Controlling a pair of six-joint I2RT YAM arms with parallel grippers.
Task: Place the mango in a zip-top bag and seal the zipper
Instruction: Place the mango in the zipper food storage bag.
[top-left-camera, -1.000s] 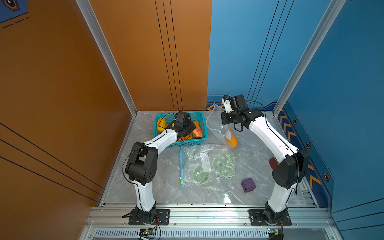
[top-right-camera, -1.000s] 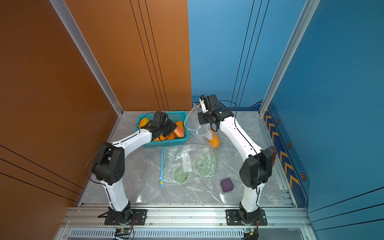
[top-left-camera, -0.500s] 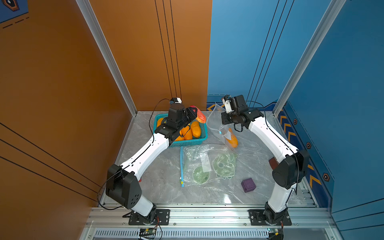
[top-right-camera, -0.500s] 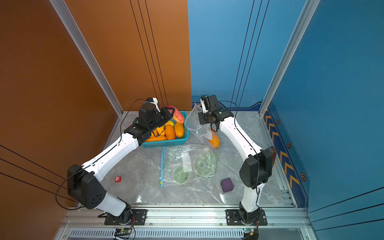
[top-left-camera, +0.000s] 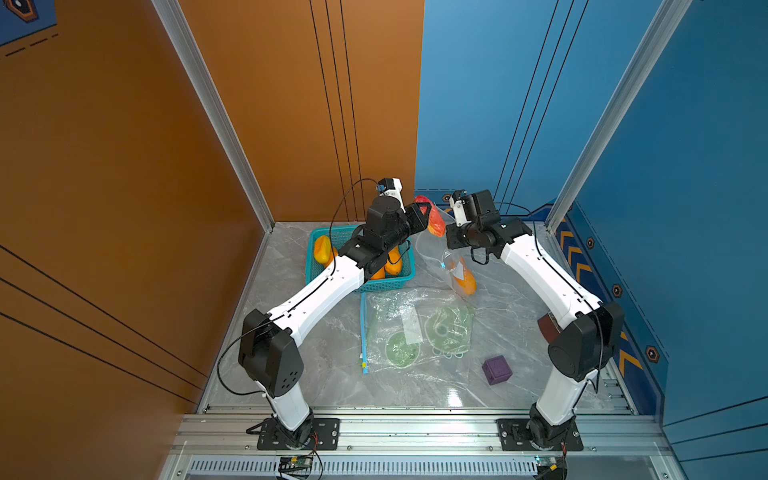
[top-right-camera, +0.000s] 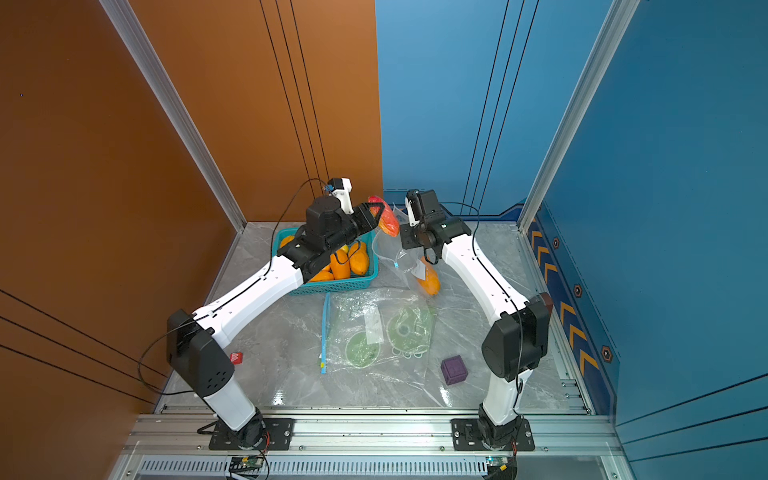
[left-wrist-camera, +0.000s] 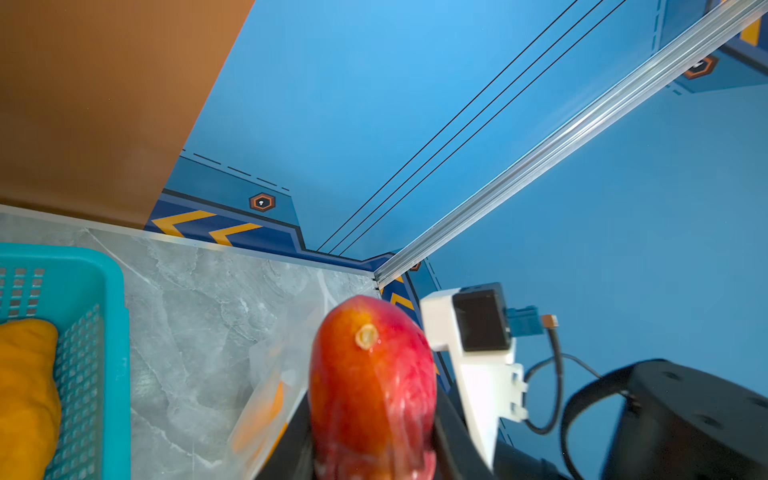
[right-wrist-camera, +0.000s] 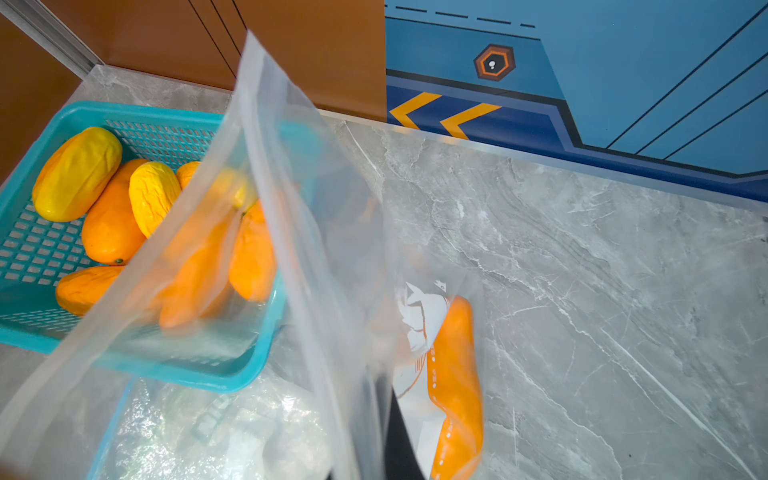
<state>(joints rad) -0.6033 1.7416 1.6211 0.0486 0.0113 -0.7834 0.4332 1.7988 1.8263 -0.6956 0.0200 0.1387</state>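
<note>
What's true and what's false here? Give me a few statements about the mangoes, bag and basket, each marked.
The left pincer grips a red mango. True.
The right pincer is open and empty. False: it is shut on the clear zip-top bag.
An orange mango lies inside that bag. True.
The teal basket is empty. False: several yellow and orange mangoes lie in it.
The purple cube sits in the basket. False: it rests on the table.

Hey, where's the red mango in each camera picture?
In a top view: red mango near the centre.
In a top view: red mango near the centre.
Left wrist: bottom middle.
Right wrist: not in it.
Shared landmark: the teal basket.
</note>
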